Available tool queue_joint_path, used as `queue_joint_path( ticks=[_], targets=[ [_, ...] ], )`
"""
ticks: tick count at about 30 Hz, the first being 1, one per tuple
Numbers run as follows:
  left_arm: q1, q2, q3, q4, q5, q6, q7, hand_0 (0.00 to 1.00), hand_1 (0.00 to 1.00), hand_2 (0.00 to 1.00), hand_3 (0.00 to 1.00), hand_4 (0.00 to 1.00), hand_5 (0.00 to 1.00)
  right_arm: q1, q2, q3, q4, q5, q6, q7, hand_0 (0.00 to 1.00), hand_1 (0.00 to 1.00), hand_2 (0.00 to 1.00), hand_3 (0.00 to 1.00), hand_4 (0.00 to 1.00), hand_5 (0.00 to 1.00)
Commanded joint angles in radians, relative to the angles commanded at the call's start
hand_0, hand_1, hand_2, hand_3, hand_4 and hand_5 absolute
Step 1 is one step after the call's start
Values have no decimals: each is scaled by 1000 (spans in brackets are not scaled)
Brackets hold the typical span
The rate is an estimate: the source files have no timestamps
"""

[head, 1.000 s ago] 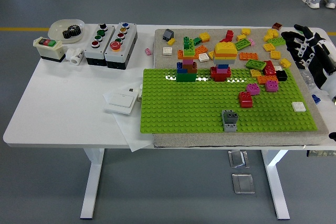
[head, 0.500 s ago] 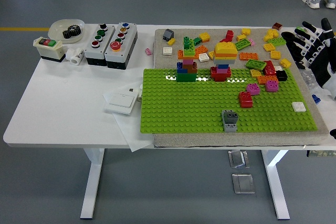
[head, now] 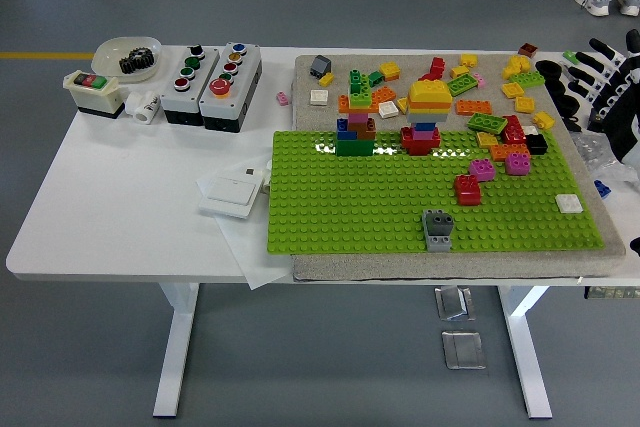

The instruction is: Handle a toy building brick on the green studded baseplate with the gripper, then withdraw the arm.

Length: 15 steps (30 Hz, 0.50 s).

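At right edge of frame, right hand (head: 600, 82) sits off the baseplate (head: 400, 202), fingers spread, holding nothing. Left arm not in view. Judged step: withdrawal, near done; no brick in hand. Likely handled piece can't be told; grey brick (head: 437, 228) stands on plate near its front edge, red brick (head: 467, 188) just up-right of it. Next move, if any: clear arm outward to the right. Room: loose bricks (head: 520, 82) crowd plate's far-right corner beside hand; bench (head: 130, 197) left side open.

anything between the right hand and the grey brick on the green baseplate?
Yes. The right hand is at the table's right edge; loose bricks and the red brick lie between it and the grey brick.
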Motion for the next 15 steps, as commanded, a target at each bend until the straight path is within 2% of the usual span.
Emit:
queue_joint_path(
  ticks=[8, 15],
  targets=[
    [3, -3, 4, 0, -1, 0, -5, 781, 707, 604, 541, 532, 552, 0, -4, -1, 1, -20, 7, -12, 874, 820, 830, 848, 998, 970],
    [7, -6, 0, 0, 4, 4, -10, 784, 705, 604, 541, 532, 552, -8, -8, -1, 4, -37, -10, -10, 867, 806, 827, 847, 998, 969]
  ],
)
